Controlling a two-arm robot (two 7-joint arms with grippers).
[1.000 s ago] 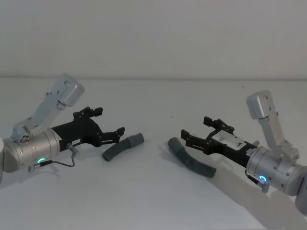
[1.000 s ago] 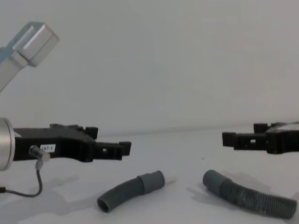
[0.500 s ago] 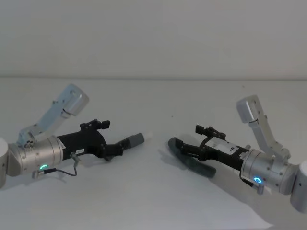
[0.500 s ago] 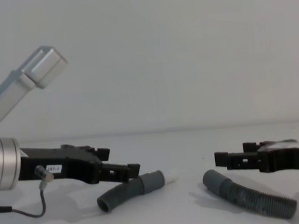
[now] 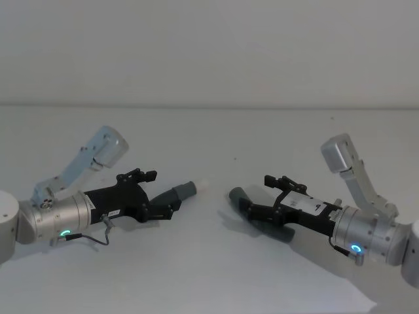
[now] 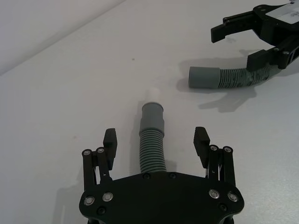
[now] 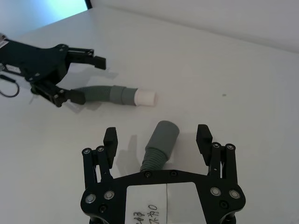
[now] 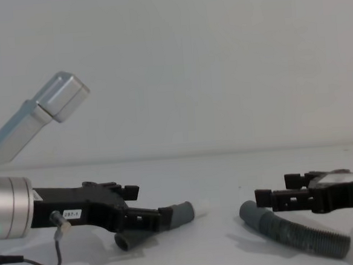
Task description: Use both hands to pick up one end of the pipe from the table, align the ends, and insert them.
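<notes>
**A:** Both arms have dropped in the last second. The left pincer (image 6: 155,136) was hanging above the short hose (image 6: 153,151). Now it's closer to the worktop (image 5: 209,268) with its jaws spread, and the ribbed part runs between them with a gap on each side.

**B:** Same story opposite. The right pincer (image 7: 157,134) has come low and forward, wide open, still above the longer hose (image 7: 153,161), with its cuff (image 7: 166,133) showing between the fingers. No contact there that can be made out.

**A:** Both pieces lie flat on the worktop, well apart. The short hose's white tip (image 5: 202,186) points across toward the other cuff.

**B:** So the approach isn't finished, and both pincers have to go lower before the grasp. Neither end is lifted, and nothing is aligned yet.

**A:** The closing needs to catch each piece near its cuff. Ribbed hose bends, and a grip too far back would probably let the end droop when the two meet.
</notes>
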